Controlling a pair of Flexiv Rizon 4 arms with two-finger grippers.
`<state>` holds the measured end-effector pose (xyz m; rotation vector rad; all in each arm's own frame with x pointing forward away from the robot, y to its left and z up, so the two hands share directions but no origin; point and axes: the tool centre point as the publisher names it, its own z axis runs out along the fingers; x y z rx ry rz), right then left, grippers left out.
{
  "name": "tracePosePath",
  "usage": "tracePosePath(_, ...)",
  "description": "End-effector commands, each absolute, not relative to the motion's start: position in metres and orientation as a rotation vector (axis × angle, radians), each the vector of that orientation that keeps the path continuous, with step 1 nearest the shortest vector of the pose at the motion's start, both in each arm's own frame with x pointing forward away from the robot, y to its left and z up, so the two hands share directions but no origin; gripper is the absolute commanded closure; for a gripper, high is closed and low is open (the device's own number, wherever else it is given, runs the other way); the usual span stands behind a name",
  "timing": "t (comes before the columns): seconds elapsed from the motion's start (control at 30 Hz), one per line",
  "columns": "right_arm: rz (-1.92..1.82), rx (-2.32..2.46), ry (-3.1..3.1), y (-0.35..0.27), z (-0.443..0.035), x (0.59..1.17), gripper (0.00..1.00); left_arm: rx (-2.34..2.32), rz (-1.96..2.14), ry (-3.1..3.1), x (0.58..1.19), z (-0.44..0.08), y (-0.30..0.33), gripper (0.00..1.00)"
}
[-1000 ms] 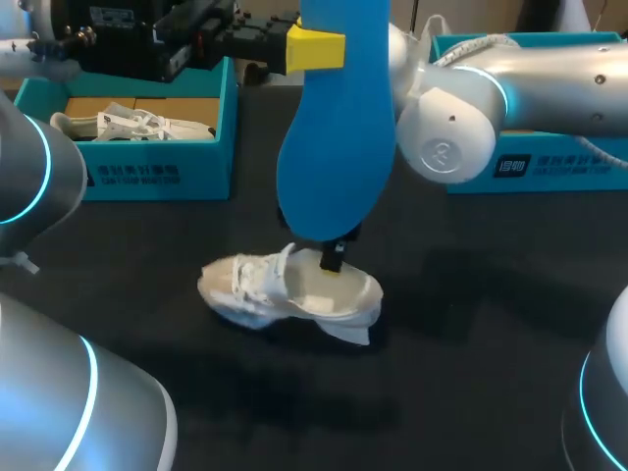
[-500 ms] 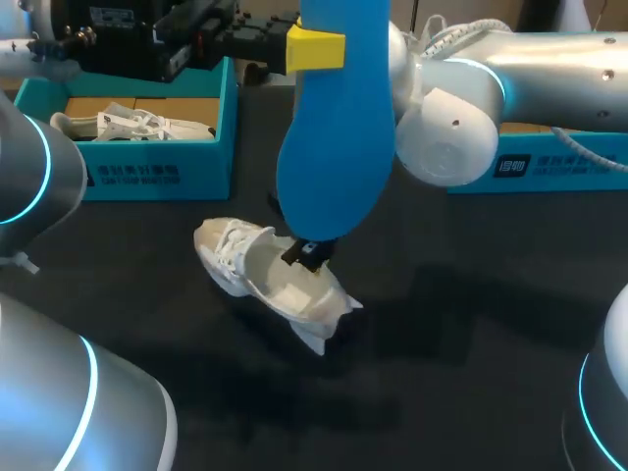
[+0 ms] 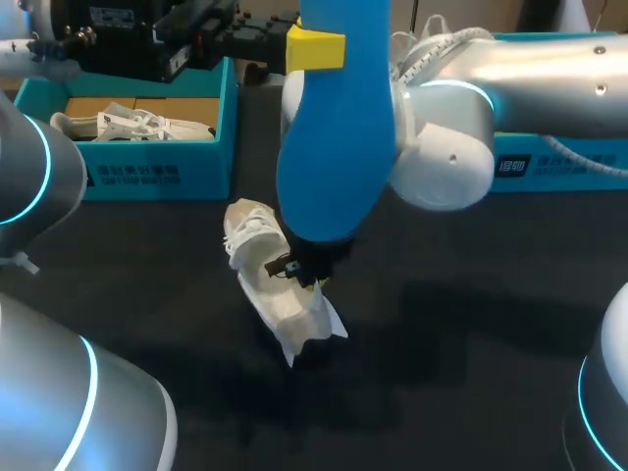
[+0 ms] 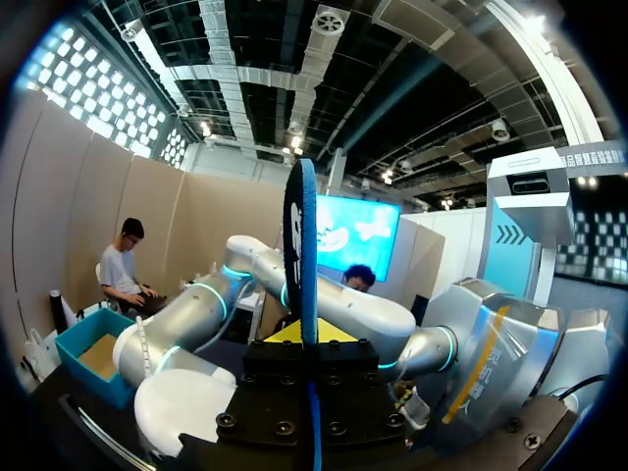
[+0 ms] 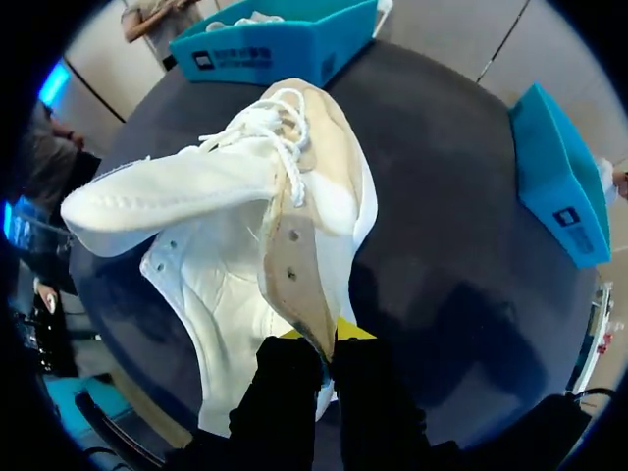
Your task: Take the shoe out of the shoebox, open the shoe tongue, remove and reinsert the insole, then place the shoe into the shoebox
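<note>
Swinging round since a second ago, the shoe [image 3: 270, 280] that lay crosswise with its toe at 9 o'clock now points its toe to 11 and its heel to 5, and my right arm has come further in over the table [image 3: 471, 373].

The right pincer [image 5: 329, 339] is clamped on the thin tan edge of the shoe's opening, one finger on each side of it. The shoe hangs from that pinch at the middle of the table, with its sole apparently off the cloth. Above it, at 12 o'clock, the left pincer [image 3: 316, 47] grips the blue insole [image 3: 339, 137], which hangs down in front of the shoe.

That pinch is narrow. I judge the shoe could twist or slip out if it is turned further. The right pincer also partly hides the shoe's opening from above, so feeding the insole back in could miss or fold it.

The left box [image 3: 137, 157], at 10 o'clock, holds a second shoe [image 3: 132, 125] on brown paper. The right box [image 3: 559, 162], at 2 o'clock, is mostly behind my arm, so I cannot tell what it holds.
</note>
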<state>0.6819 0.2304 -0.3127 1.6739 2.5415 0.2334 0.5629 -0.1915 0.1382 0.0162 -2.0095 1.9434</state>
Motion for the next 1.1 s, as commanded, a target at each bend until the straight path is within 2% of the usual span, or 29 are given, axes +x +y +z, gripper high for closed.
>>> tracePosePath(0.03, 0.249, 1.724, 2.494, 0.229, -0.317, 0.674, 1.0, 0.013, 1.944, -2.007, 0.564, 0.138, -0.193, 1.0)
tracePosePath(0.67, 0.308, 1.882, 2.362, 0.193, -0.334, 0.661, 1.0, 0.013, 1.944, -2.007, 0.564, 0.138, -0.193, 1.0)
tracePosePath(1.1, 0.381, 1.923, 2.374, 0.171, -0.366, 0.662, 1.0, 0.013, 1.944, -2.007, 0.564, 0.138, -0.193, 1.0)
